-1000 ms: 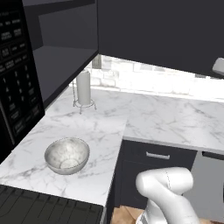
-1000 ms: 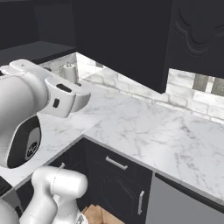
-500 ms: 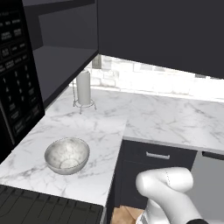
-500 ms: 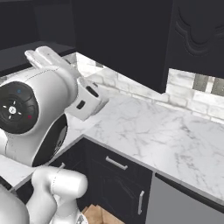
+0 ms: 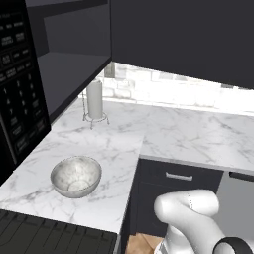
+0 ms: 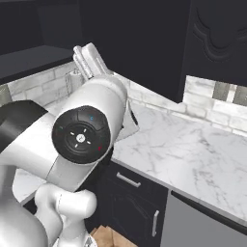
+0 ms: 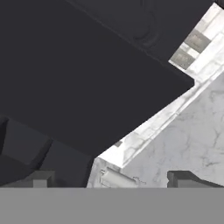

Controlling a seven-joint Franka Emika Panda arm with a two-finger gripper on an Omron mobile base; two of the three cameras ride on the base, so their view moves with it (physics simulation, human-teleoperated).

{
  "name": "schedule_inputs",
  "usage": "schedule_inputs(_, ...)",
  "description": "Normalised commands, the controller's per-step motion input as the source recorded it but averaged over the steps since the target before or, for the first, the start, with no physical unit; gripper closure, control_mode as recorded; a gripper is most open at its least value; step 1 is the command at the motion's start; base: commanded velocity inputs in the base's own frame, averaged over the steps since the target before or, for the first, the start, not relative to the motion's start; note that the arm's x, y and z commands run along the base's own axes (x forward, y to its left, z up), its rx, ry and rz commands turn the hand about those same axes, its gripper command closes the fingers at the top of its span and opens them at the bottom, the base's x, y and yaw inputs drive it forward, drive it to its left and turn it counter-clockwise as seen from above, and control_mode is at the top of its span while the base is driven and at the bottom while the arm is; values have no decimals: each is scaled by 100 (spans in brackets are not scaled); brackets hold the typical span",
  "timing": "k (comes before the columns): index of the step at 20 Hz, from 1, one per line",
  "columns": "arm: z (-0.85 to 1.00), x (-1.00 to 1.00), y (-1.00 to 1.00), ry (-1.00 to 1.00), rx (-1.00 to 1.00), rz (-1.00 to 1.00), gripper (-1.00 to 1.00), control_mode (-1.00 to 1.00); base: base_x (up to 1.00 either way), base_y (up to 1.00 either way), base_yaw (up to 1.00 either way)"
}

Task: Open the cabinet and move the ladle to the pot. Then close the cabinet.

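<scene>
Speckled bowl (image 5: 76, 176) on marble counter (image 5: 178, 134); paper-towel roll (image 5: 95, 100) upright at its 12 o'clock, well apart; microwave (image 5: 17, 89) at 9 o'clock.

My arm (image 6: 72, 159): glossy white rounded shells, dark bands at the joints. One joint carries a round black cap (image 6: 80, 138) with small white marks and blue, red and green dots. Two small dark fingertips (image 7: 186, 178), blocky, square-edged.

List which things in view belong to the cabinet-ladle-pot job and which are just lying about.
Job:
- cabinet, the one with the ornate door
- pincer, open and holding nothing

Lying about:
- speckled bowl on the counter
- paper towel roll
- microwave
</scene>
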Motion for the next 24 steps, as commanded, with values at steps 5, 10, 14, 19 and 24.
schedule_inputs(5,0,3,-52,0,29,-1,-100,-100,0,0,0)
schedule_inputs(10,0,10,-37,1,24,-6,-100,-100,0,0,0)
schedule_inputs(14,-4,18,-19,0,20,-10,-100,-100,0,0,0)
schedule_inputs(19,-14,27,-4,0,9,-15,-100,-100,0,0,0)
schedule_inputs(24,-17,19,-16,0,10,-16,-100,-100,0,0,0)
